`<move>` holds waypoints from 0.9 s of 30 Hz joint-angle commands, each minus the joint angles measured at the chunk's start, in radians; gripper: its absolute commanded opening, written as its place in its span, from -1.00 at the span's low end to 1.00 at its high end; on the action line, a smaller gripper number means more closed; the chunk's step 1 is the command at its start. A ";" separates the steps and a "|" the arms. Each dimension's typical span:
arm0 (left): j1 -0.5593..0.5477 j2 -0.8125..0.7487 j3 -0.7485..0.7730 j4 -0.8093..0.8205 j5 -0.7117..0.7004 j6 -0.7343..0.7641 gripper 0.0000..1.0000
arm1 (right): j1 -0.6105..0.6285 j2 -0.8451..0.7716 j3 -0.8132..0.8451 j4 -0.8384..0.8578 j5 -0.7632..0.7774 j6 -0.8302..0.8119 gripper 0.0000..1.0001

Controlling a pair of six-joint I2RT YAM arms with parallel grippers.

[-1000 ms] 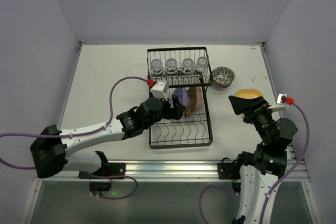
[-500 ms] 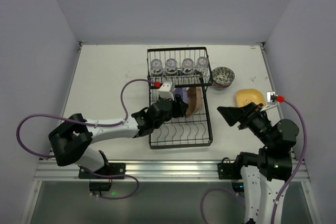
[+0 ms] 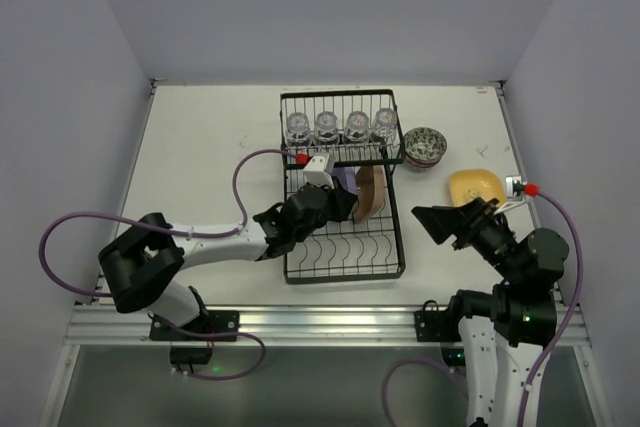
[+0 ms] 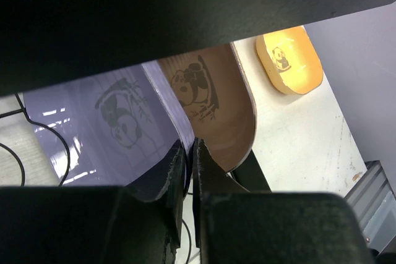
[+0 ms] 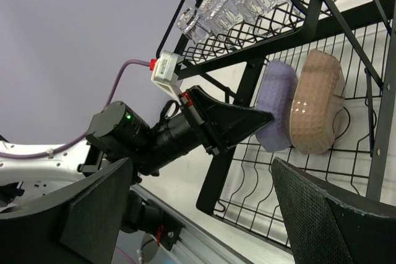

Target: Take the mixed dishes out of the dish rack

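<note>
The black wire dish rack [image 3: 345, 265] holds several clear glass cups [image 3: 340, 125] upside down on its upper shelf. A purple plate [image 3: 343, 185] and a tan plate [image 3: 370, 192] stand on edge in its lower tray. My left gripper [image 4: 189, 153] is shut on the purple plate's [image 4: 105, 128] rim, with the tan plate [image 4: 216, 109] just behind it. A yellow plate [image 3: 474, 185] lies flat on the table right of the rack. My right gripper [image 3: 440, 222] hangs open and empty between the rack and the yellow plate, facing the rack [image 5: 297, 171].
A stack of patterned bowls [image 3: 425, 146] sits on the table by the rack's right side, just behind the yellow plate. The left arm [image 3: 200, 242] reaches across the table's left half into the rack. Lavender walls enclose the table.
The left gripper has shut on the purple plate's rim. The right gripper has drawn back from the yellow plate toward the rack, and the plate now lies on the table.
</note>
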 commanded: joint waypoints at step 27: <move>0.112 -0.043 -0.185 0.515 0.304 -0.014 -1.00 | 0.005 0.003 0.066 -0.061 0.038 -0.025 0.87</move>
